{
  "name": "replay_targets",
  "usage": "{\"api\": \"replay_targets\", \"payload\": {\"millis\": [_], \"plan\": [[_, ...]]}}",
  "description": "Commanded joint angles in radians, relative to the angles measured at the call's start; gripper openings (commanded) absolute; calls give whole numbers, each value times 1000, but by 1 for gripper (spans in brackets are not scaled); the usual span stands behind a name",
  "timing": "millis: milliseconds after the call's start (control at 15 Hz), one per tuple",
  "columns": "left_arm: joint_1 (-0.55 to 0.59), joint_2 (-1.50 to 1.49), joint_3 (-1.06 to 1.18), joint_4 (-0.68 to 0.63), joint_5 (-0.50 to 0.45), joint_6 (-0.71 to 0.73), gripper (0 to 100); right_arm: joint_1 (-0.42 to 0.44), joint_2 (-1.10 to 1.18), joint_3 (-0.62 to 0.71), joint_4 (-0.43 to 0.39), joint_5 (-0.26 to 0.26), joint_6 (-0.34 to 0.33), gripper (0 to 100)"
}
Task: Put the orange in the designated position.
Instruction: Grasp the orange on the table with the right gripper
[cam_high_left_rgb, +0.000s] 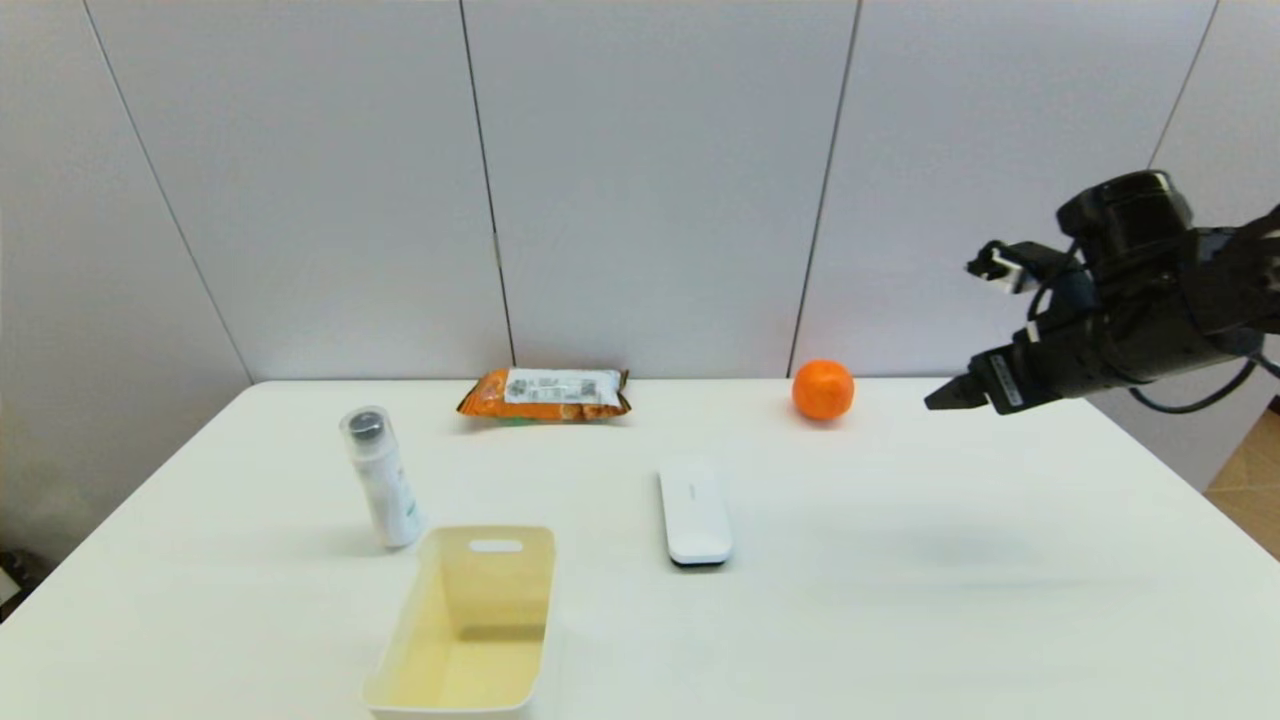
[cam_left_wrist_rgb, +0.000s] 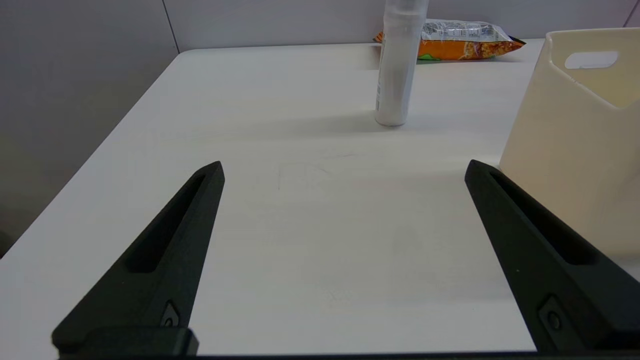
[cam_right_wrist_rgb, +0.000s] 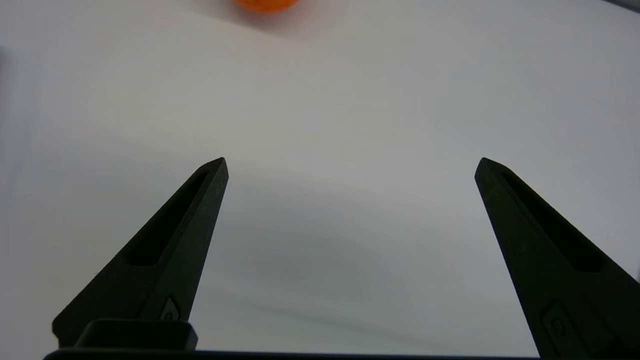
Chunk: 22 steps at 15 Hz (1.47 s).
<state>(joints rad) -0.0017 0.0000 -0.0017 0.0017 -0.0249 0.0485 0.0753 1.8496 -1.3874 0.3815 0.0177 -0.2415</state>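
Fingers of your right gripper (cam_right_wrist_rgb: 350, 165) are spread wide and empty, raised above the table's (cam_high_left_rgb: 900, 560) right side, tips toward the orange (cam_high_left_rgb: 823, 389). You have the orange resting near the far edge, right of centre, untouched. Your left gripper (cam_left_wrist_rgb: 345, 167) is raised near the front-left corner, fingers spread, beside the cream bin (cam_left_wrist_rgb: 580, 145)

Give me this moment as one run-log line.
right pincer: open, raised right of the orange, apart | left pincer: open, idle beside cream bin | orange: on table, ungrasped
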Motion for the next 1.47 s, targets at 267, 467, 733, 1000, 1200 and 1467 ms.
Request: {"api": "replay_targets", "payload": {"millis": [267,467,733,1000,1200,1467], "plan": [[0,0,0,0,0,1,100,52,290,-271,188,7,-10,100],[0,0,0,0,0,1,100,64,301,-311,191,41,-9,100],[0,0,0,0,0,1,100,89,347,-404,191,90,16,100],[0,0,0,0,0,1,100,116,421,-493,168,90,83,100],[0,0,0,0,0,1,100,118,459,-530,154,85,99,100],[0,0,0,0,0,1,100,112,494,-539,74,74,99,100]]}}
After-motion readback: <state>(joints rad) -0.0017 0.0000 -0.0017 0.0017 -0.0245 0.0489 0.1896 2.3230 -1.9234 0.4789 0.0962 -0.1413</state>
